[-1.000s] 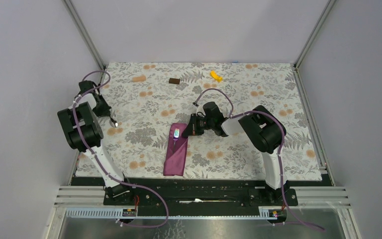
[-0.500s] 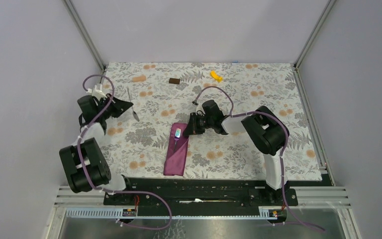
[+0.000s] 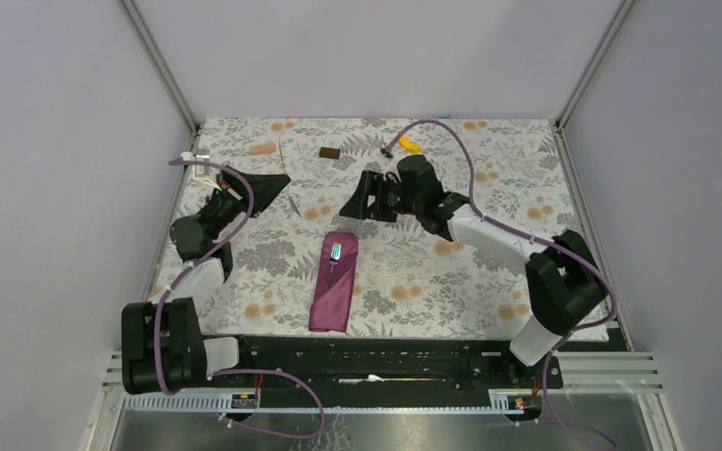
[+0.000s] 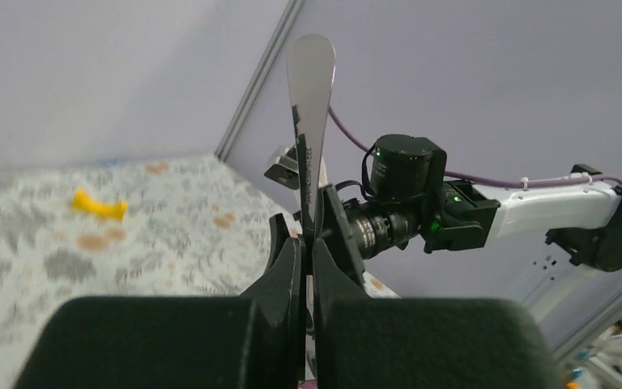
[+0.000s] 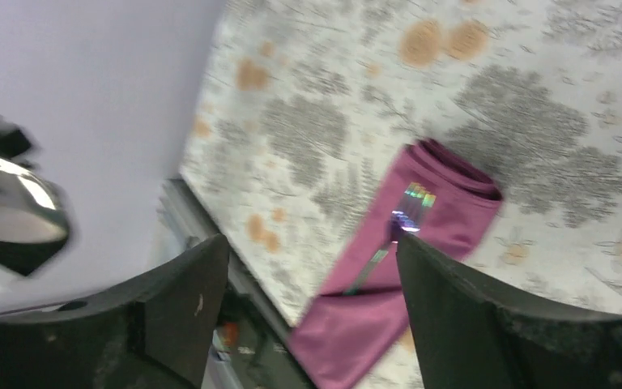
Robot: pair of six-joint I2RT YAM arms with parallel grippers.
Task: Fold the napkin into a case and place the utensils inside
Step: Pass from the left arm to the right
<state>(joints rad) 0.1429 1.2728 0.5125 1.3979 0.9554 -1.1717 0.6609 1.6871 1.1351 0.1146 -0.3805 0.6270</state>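
The plum napkin [image 3: 331,299] lies folded into a narrow case on the table's near middle. The fork [image 3: 336,254] rests in it, with its shiny head sticking out at the far end; in the right wrist view the fork [image 5: 409,207] lies on the napkin [image 5: 453,223]. My right gripper [image 3: 355,199] hovers open beyond the napkin, holding nothing; in the right wrist view its fingers [image 5: 312,247] stand wide apart. My left gripper [image 3: 282,178] at the far left is shut on the spoon [image 3: 293,203]. In the left wrist view the spoon [image 4: 311,73] sticks up from between the closed fingers [image 4: 308,243].
A small yellow piece [image 3: 408,143] and a brown block [image 3: 329,152] lie near the back edge of the floral table covering [image 3: 489,272]. The yellow piece [image 4: 97,205] also shows in the left wrist view. The right arm's wrist [image 4: 405,194] faces the left gripper.
The right gripper has opened, let go of the napkin's edge and drawn back toward the far side. The left arm has swung the spoon up and toward the table's middle.
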